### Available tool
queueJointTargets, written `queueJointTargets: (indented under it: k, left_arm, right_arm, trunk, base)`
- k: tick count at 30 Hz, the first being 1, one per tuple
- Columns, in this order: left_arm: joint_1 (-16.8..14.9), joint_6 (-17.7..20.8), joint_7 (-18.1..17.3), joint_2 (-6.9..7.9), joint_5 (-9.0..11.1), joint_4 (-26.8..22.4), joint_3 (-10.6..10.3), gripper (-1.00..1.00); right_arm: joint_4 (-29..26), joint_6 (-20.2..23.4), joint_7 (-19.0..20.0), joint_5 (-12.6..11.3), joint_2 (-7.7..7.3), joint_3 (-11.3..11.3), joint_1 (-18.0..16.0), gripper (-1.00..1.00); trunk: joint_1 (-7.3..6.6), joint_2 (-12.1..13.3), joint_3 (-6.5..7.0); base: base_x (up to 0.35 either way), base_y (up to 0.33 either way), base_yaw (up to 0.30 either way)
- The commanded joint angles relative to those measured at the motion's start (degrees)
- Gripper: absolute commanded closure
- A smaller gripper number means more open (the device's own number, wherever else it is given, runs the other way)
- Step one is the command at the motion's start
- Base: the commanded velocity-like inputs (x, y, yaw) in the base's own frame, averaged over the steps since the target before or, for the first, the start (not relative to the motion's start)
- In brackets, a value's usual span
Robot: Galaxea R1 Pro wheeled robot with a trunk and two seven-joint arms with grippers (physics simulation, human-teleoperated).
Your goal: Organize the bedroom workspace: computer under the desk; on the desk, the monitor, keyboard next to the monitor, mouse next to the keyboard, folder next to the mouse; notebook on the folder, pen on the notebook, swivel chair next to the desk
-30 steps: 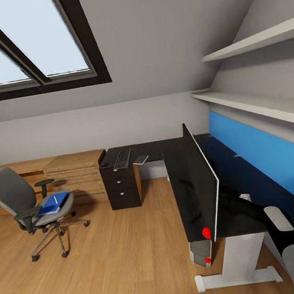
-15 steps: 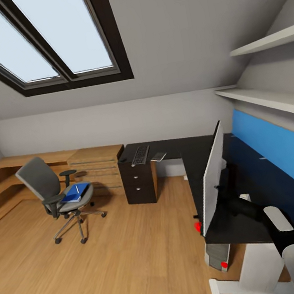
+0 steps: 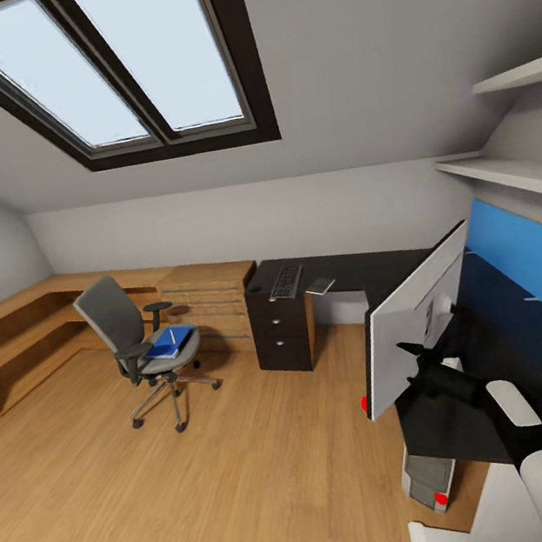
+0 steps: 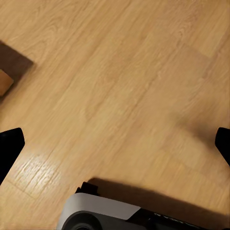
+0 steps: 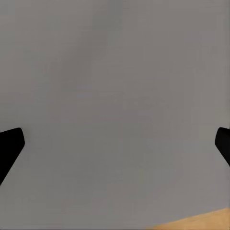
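Here, the right gripper (image 3: 412,362) at lower right of the head view touches the pale back of the monitor (image 3: 412,325), fingers spread wide in its wrist view. The left gripper (image 4: 115,143) also gapes, over bare wooden floor (image 4: 120,72). The monitor stands tilted on the desk (image 3: 368,268); the computer (image 3: 428,481) sits below. Mid-frame lies the keyboard (image 3: 286,282). At left, the swivel chair (image 3: 131,330) carries the folder (image 3: 170,342).

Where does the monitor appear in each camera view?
Head: monitor at right, tilted, pale back showing, by the desk edge.
Right wrist: pale grey surface ahead, likely its back.
Left wrist: camera faces the wood floor.
Shared landmark: the wood floor, seen in all three.
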Motion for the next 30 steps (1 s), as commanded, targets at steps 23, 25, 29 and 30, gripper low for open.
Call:
queueJointTargets:
  k: [23,25,29,30]
  left_arm:
    - [-0.1,-0.3,0.5,0.07,0.4,0.0,-0.4,-1.0]
    - [-0.1,-0.3,0.5,0.07,0.4,0.0,-0.5,-1.0]
    - [-0.1,-0.3,0.5,0.07,0.4,-0.1,-0.4,-1.0]
    - [-0.1,-0.3,0.5,0.07,0.4,-0.1,-0.4,-1.0]
  right_arm:
    - [0.1,0.3,0.3,0.4,-0.34,-0.2,0.0,-1.0]
    - [0.1,0.3,0.4,0.4,-0.49,-0.2,0.0,-1.0]
    - [0.2,0.4,0.4,0.7,-0.4,-0.2,0.0,-1.0]
    - [0.2,0.4,0.4,0.7,-0.38,-0.2,0.0,-1.0]
  trunk:
    - [0.03,-0.1,-0.06]
    - [0.03,-0.1,-0.06]
    - [0.03,-0.1,-0.06]
    - [0.03,-0.1,-0.06]
  base:
    - [0.0,0.0,-0.147]
    - [0.0,0.0,-0.045]
    - [0.0,0.0,-0.018]
    - [0.0,0.0,-0.003]
